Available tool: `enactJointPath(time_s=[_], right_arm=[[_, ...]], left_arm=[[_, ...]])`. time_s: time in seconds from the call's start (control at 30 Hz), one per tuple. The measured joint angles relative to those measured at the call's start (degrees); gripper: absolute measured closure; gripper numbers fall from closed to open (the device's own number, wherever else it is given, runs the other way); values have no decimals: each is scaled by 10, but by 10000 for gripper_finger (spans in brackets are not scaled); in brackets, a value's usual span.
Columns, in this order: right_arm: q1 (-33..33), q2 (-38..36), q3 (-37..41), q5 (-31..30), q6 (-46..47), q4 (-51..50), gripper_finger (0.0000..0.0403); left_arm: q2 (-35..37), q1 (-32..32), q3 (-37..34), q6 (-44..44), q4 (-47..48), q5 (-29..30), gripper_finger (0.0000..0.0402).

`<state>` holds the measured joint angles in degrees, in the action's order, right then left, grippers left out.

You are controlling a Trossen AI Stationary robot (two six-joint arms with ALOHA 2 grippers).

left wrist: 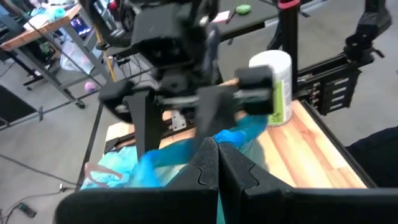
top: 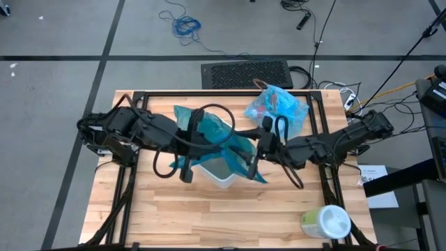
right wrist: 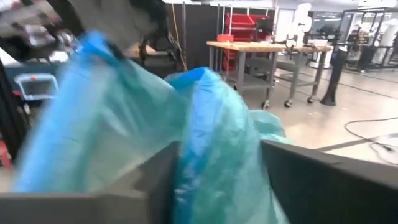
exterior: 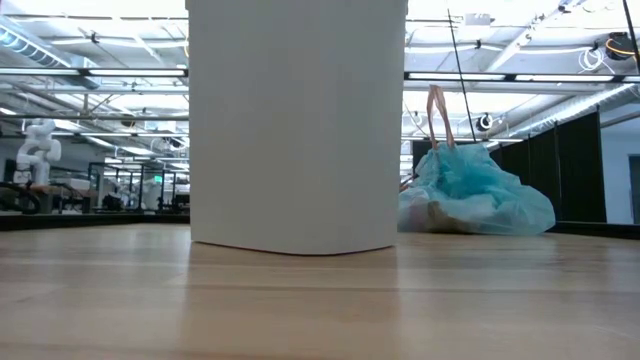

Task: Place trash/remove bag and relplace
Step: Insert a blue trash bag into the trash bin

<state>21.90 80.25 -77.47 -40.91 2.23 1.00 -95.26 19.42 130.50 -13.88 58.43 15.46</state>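
Observation:
A white bin (top: 221,178) stands mid-table and fills the middle of the low view (exterior: 297,120). A darker teal-green bag (top: 221,139) is draped over its top between both grippers. My left gripper (top: 187,173) is on the bin's left side, shut on that bag (left wrist: 174,163). My right gripper (top: 252,166) is on the bin's right side, open, with the teal plastic (right wrist: 217,186) in its gap. The filled light-blue bag (top: 277,106) with brown and white trash inside rests on its base near the far edge (exterior: 470,200). My left gripper (left wrist: 217,144) pinches an edge of the teal-green bag (left wrist: 181,158) between its two shut fingers, above the bin's left rim. The plastic spreads from there toward the right arm. One layer or several, I cannot tell. My right gripper (right wrist: 217,149) has a bunched fold of the teal-green bag (right wrist: 211,137) standing between its open fingers (right wrist: 155,180). The plastic lies against their inner sides and rises in front of the camera. Whether it is gripped does not show.
A white-and-green wipes tub (top: 325,222) lies near the table's near right corner, also in the left wrist view (left wrist: 277,78). A black frame (top: 209,93) borders the table's far, left and right sides. Bare wood (top: 174,216) lies on the near side of the bin.

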Motion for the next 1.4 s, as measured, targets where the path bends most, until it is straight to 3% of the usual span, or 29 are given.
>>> enactJointPath(time_s=[0.13, 0.2, 0.57, 0.93, 1.13, 1.23, 1.4], right_arm=[[-9, 0, 0, 0, -51, -1, 361], [-9, 0, 0, -4, -87, 16, 387], [9, -3, -80, -12, -153, -17, 402], [8, -2, -89, -12, -139, -46, 403], [8, -2, -89, -12, -139, -48, 403], [8, -2, -89, -12, -139, -50, 403], [14, -6, -89, -13, -139, -53, 403]], left_arm=[[1, 12, 0, -11, -6, -2, 402], [4, 17, 0, -18, -8, -2, 402], [17, 21, 45, -27, -18, 26, 392], [24, 21, 45, -45, -52, 36, 262], [52, 21, 45, -65, -76, 64, 231], [66, 21, 45, -74, -64, 117, 231], [96, 18, 45, -59, 9, 306, 248]])
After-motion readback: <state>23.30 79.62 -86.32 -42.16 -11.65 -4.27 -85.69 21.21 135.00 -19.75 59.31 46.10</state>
